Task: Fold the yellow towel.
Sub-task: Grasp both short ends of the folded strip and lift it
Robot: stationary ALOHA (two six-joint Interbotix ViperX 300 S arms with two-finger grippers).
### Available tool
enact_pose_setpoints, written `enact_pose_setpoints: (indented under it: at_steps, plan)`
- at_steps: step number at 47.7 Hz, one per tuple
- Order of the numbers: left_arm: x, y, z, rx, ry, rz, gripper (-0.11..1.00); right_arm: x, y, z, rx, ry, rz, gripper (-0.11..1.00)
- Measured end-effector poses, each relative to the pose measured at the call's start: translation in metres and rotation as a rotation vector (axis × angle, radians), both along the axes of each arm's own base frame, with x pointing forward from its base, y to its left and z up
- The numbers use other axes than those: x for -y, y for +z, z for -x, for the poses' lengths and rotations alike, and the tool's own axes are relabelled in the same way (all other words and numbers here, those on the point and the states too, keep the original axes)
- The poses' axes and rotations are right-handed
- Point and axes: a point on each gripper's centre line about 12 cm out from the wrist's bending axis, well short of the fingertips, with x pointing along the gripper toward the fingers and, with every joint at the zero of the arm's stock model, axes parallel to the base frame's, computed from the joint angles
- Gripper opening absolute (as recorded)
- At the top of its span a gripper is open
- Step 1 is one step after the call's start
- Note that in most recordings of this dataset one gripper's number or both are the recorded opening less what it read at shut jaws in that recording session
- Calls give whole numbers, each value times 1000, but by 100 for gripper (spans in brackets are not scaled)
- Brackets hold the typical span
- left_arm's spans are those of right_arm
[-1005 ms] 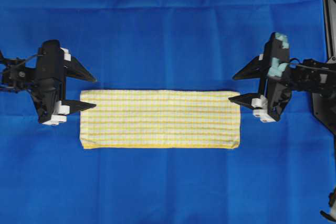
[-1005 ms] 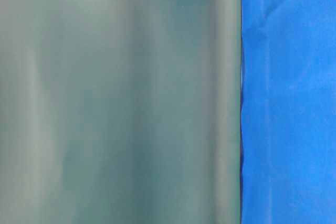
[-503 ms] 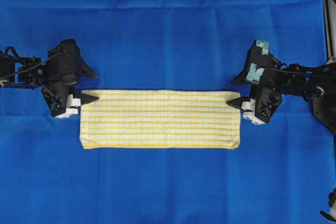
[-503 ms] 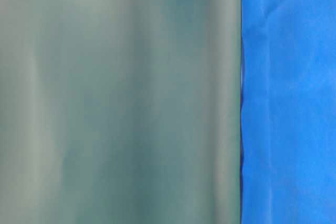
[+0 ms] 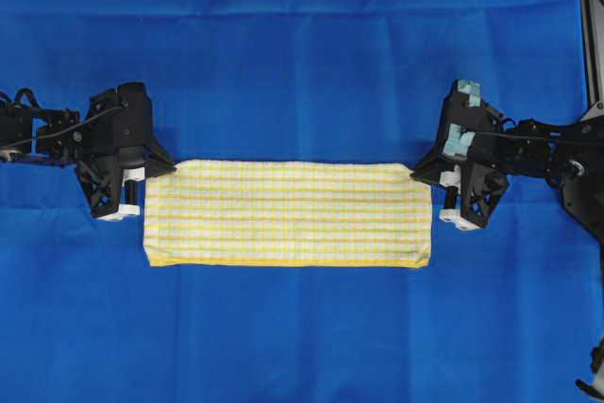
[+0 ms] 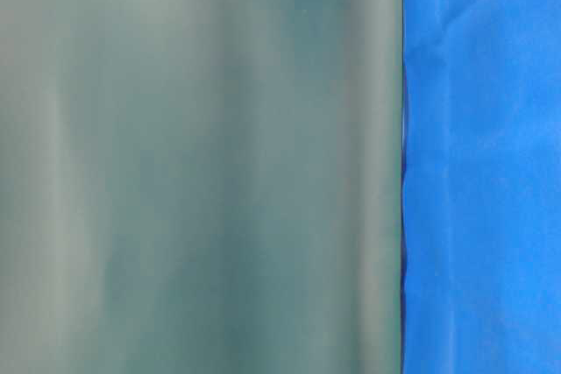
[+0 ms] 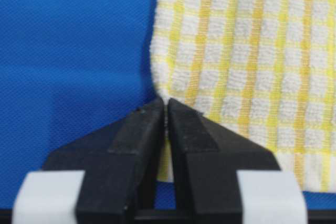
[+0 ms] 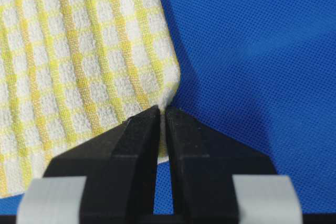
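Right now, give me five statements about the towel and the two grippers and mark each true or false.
1. The yellow towel lies as a long flat strip on the blue sheet. True.
2. The left gripper hangs open above the towel. False: it is shut on the towel's edge at a far corner.
3. The right gripper pinches the towel's edge between closed fingers. True.
4. Both grippers hold the same short end of the towel. False: they grip opposite ends.
5. The towel is crumpled into a ball. False: it lies smooth and rectangular.
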Motion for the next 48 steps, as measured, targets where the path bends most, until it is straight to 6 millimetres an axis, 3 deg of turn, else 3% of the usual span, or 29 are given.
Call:
enact_pose_setpoints:
  at_steps: [12,23,38,48]
  plan:
    - [0,13,-2,-34,-2,4,2,6,19,-2,77,-23,-1,3]
    - [1,60,-9,-4,-7,10,2,8,54,3,195,-10,-8,3]
    - [2,116,4,64,-17,9,2,6,106,20,357,51,-11,3]
    - [2,135,14,133,-19,5,2,5,120,27,410,66,-4,3]
